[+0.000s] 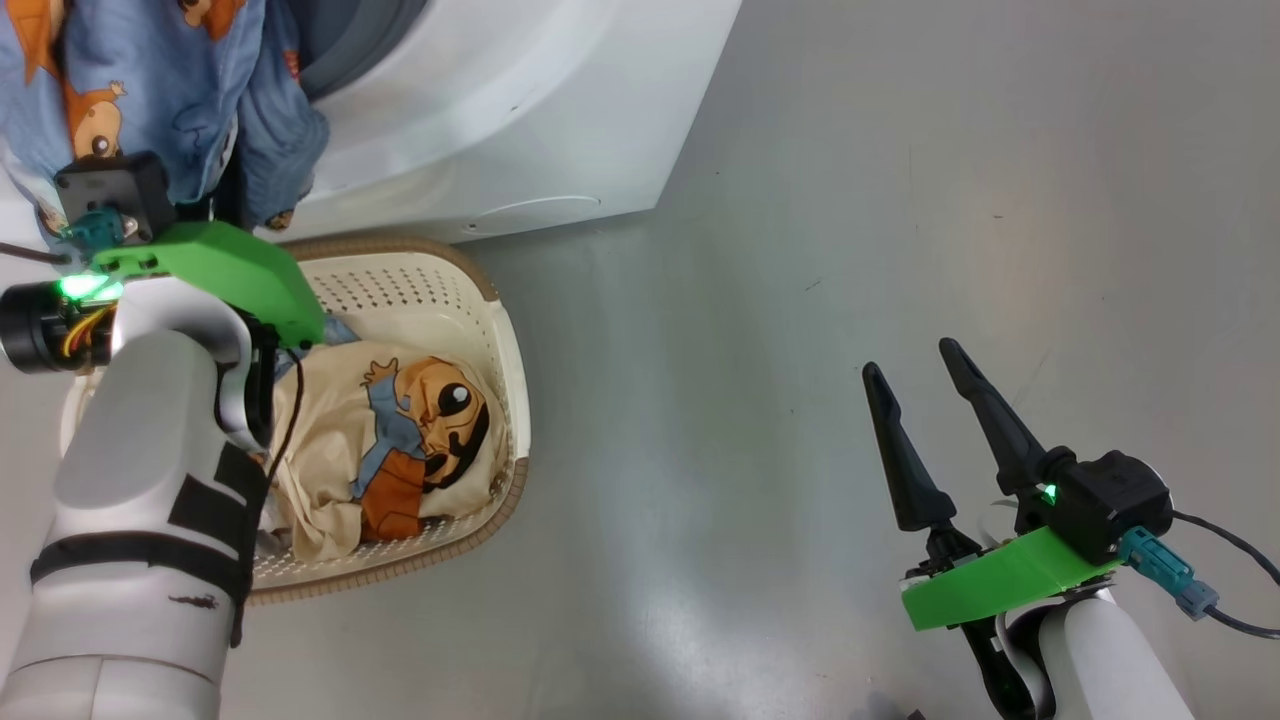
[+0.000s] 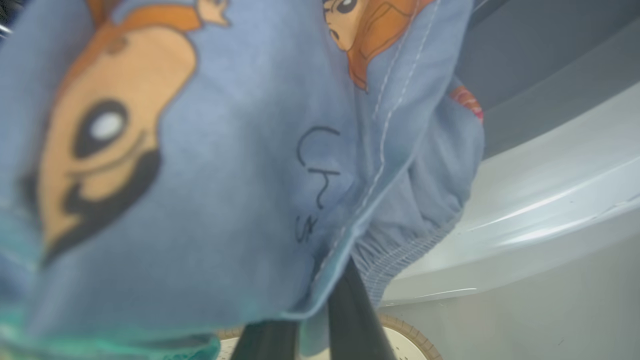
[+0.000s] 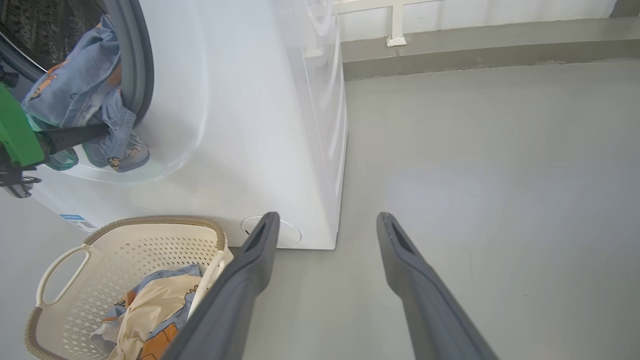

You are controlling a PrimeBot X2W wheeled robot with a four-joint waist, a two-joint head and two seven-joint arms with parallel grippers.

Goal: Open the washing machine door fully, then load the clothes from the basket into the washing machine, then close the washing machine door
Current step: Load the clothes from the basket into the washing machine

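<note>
Our left gripper (image 3: 85, 135) is pressed together, pinching the blue garment (image 1: 150, 70) at the washer (image 1: 520, 110) mouth, over its gasket (image 3: 142, 65). Our right gripper (image 1: 910, 365) hangs spread above the floor (image 1: 900, 200). We see the cream garment (image 1: 400, 440) lying in the basket (image 1: 500, 330), just beside the washer.

Glossy grey floor (image 1: 950, 200); white wall (image 3: 500, 9); grey skirting (image 3: 475, 50)

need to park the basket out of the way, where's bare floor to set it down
Bare grey floor right of the washing machine and basket, up to the right gripper. Crowded at the machine's mouth: the left gripper holds a blue garment there, above the basket.
</note>
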